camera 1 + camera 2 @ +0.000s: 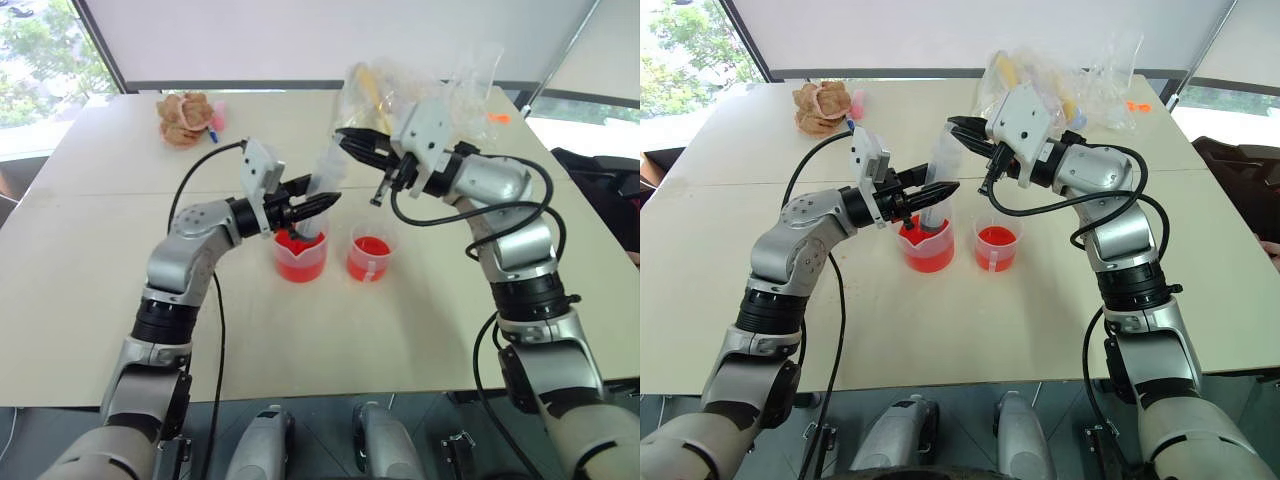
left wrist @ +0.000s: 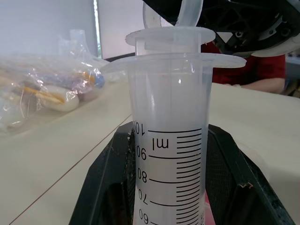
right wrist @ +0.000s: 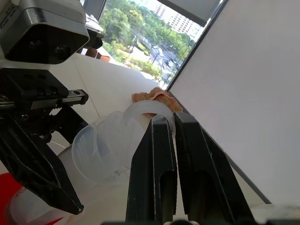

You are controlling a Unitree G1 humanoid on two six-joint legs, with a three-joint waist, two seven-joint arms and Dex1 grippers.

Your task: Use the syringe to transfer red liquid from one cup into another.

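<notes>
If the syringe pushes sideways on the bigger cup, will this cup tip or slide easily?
Probably it slides rather than tips: the bigger cup is wide and the red liquid sits low, which should steady it. It looks like thin clear plastic, so likely light and easy to shove on the smooth table. The syringe, held by the left gripper, stands inside it, so a sideways pull could drag it.

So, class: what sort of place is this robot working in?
Probably an office or lab room high in a city building: a plain white table, big windows, and treetops and buildings outside below.
</notes>
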